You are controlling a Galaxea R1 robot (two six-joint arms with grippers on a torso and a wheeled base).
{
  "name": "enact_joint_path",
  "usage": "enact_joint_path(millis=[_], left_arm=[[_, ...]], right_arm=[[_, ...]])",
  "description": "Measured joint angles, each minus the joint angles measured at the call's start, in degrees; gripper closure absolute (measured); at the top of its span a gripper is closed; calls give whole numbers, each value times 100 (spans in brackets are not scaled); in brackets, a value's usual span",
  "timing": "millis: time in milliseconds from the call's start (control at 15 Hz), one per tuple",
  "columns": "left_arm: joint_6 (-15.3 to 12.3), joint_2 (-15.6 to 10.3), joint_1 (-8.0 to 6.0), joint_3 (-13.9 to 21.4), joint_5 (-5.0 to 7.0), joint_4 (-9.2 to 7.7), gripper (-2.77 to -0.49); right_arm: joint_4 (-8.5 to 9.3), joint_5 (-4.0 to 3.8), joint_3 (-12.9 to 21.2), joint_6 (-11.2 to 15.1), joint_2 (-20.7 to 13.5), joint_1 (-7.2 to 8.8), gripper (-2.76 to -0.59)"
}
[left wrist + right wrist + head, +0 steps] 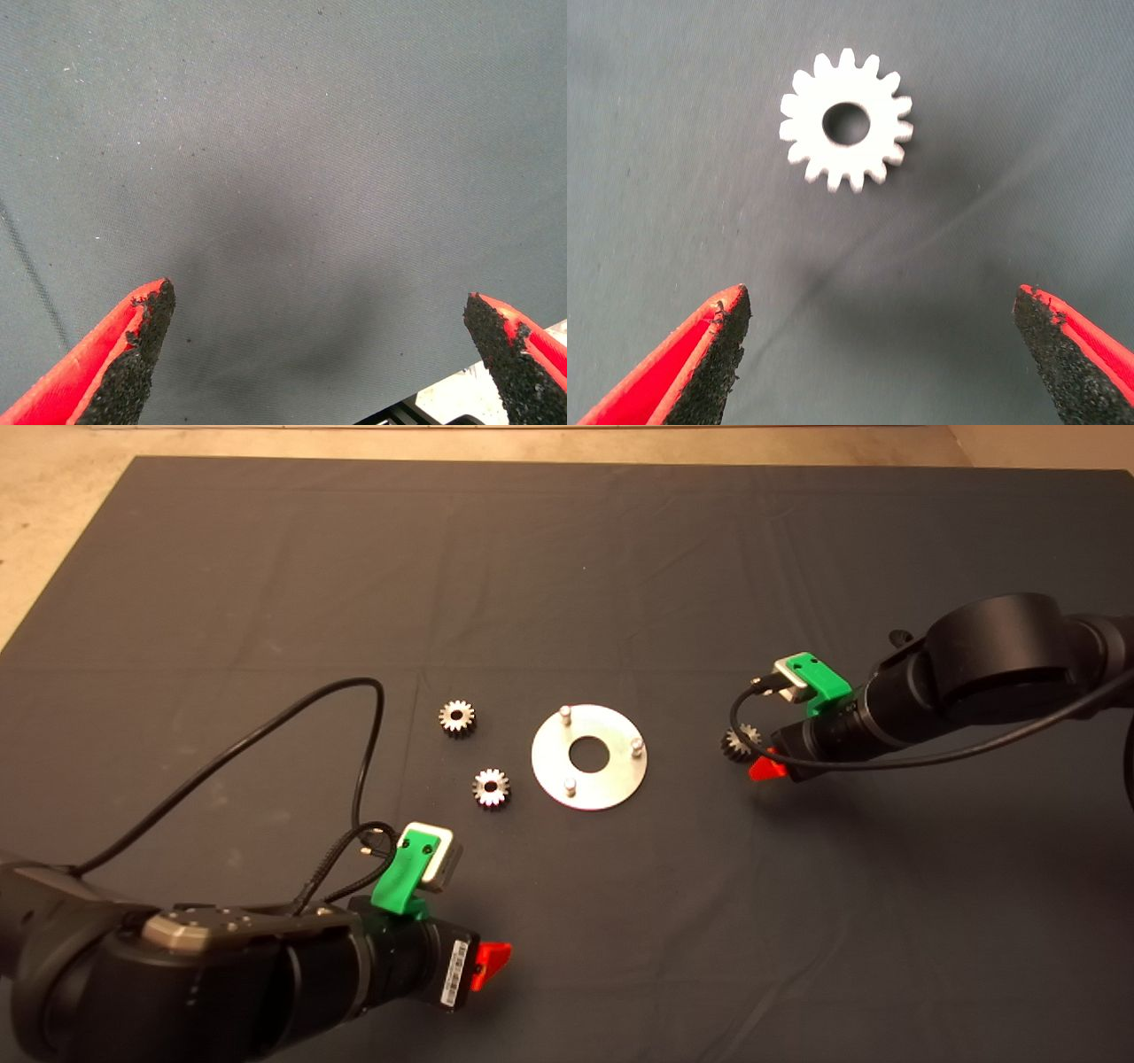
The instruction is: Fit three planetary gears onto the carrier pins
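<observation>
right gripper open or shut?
Open. The right gripper has its fingers spread wide, nothing between them; a gear lies flat on the mat just ahead, untouched.

Black arms [992, 664], green mounts, red fingers [700, 363], looping black cables.

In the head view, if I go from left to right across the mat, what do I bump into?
Left gripper low at the near side → two gears → shiny disc with three bare pins → third gear → right gripper, jaws open beside it.
</observation>
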Motion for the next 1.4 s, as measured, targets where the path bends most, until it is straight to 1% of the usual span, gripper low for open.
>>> enact_joint_path(millis=[67, 133, 200, 333, 600, 867, 1000, 1133, 1267, 1400], left_arm=[[0, 0, 0, 0, 0, 2, -235], [0, 0, 0, 0, 2, 2, -235], [0, 0, 2, 0, 2, 0, -235], [0, 0, 0, 0, 0, 2, -235], [0, -2, 1, 0, 5, 2, -235], [0, -2, 2, 0, 0, 2, -235], [0, -11, 2, 0, 0, 2, -235], [0, -11, 2, 0, 0, 2, -235], [0, -11, 2, 0, 0, 5, -235], [0, -9, 2, 0, -2, 5, -235]], right_arm=[[0, 11, -80, -35, 60, -1, -221], [0, 51, -135, -68, 121, -1, -221], [0, 72, -150, -71, 157, 0, -221], [2, 73, -159, -71, 247, -1, -221], [2, 138, -175, -72, 344, -2, -221], [2, 121, -338, -93, 347, -34, -221], [2, 129, -377, -169, 364, -32, -221], [9, 129, -553, -235, 375, -32, -221], [9, 127, -625, -242, 375, -31, -221], [9, 132, -680, -247, 449, -32, -221]])
